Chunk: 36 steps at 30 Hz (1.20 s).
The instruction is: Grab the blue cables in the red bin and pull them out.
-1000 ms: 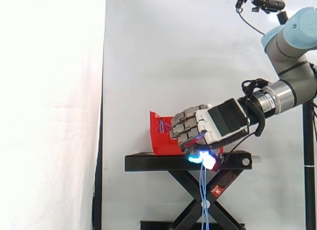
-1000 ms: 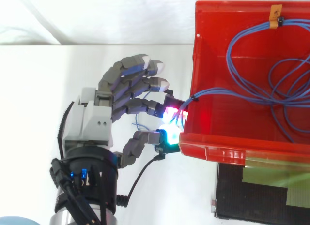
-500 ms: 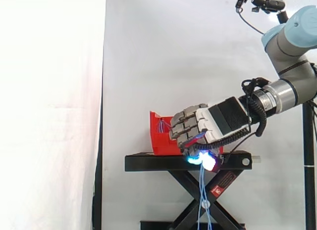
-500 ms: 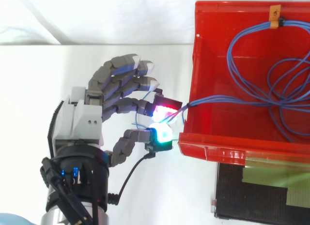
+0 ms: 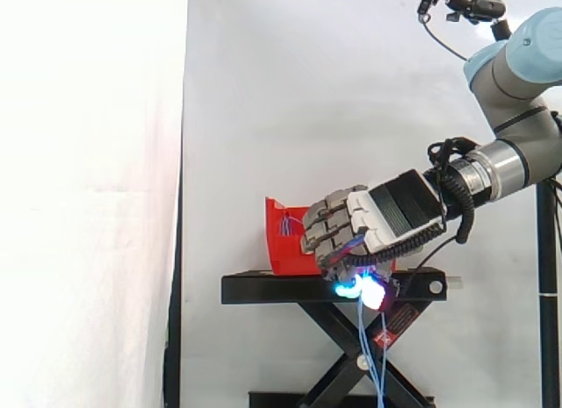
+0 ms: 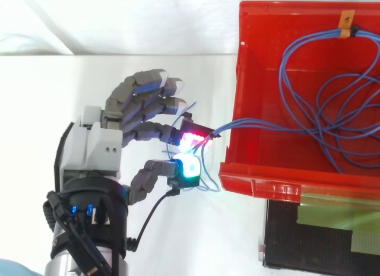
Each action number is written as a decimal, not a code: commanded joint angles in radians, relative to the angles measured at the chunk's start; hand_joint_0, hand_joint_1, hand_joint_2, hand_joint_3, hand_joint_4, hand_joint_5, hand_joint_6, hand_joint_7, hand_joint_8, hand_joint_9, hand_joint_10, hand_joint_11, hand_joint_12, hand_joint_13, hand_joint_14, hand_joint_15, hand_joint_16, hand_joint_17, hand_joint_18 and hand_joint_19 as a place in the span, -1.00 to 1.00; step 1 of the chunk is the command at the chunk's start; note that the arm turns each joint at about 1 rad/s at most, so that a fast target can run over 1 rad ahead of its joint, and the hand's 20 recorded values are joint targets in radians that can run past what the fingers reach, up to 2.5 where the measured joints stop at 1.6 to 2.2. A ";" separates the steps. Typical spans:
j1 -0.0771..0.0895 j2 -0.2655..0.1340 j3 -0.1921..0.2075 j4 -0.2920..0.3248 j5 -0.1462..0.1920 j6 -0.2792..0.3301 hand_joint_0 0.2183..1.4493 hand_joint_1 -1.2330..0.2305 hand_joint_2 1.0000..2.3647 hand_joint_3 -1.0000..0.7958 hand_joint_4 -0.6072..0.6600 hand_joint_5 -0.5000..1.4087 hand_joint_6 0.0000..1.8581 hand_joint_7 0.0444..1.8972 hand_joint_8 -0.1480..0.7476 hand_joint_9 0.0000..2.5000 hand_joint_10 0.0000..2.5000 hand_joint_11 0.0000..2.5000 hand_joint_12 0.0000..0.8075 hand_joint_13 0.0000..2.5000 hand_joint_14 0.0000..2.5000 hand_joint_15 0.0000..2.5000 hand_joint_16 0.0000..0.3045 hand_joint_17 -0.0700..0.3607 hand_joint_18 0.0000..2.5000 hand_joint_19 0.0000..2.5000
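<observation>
Finds the robot hand [image 6: 98,148] farther from the red bin [image 6: 240,80] than a second ago, drawn back toward the left of the top view, with a plain gap now open where the glowing pads nearly met the bin's front corner. Keeps a pinch on a few strands of the blue cables [image 6: 332,124] between the thumb pad and one fingertip [image 6: 189,167], lit cyan-green and magenta; leaves the other fingers loosely curled above, holding nothing. Brings a short run of cable out over the bin's left wall, spanning the gap to the pinch, plus a small loop poking past the pads. Inside the bin, reshuffled coils and a shifted orange tag [image 6: 347,18] at the back wall; bin itself in the same place. From the side, sits low at the near end of the bin, just above the black stand [image 5: 263,289], with blue strands hanging from the pads down past the stand's crossed legs. Reads as a pull under way but early: most of the bundle still coiled in the bin. Probably needs further retreat along the same line. Watch for thin strands slipping from the pinch, or the tagged end catching and dragging the bin.
</observation>
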<state>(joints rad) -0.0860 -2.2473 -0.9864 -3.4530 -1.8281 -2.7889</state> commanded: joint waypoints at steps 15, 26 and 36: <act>0.015 0.000 0.000 0.000 0.000 0.101 0.18 -0.48 -1.00 -1.00 0.22 0.44 -0.13 -0.52 -0.05 -0.23 -0.98 -0.41 -0.19 -0.38 -0.98 -0.52 -0.74 -0.27 -0.58 -0.48; 0.029 0.015 0.000 0.000 0.001 0.277 0.18 -0.48 -1.00 -1.00 0.22 0.44 -0.13 -0.52 -0.05 -0.22 -0.98 -0.40 -0.19 -0.38 -0.98 -0.52 -0.74 -0.27 -0.58 -0.48; 0.057 0.046 0.000 0.000 0.000 0.634 0.18 -0.48 -1.00 -1.00 0.22 0.44 -0.14 -0.52 -0.05 -0.23 -0.98 -0.41 -0.19 -0.38 -0.98 -0.53 -0.74 -0.27 -0.58 -0.48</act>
<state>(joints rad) -0.0375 -2.2078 -0.9863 -3.4530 -1.8278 -2.3390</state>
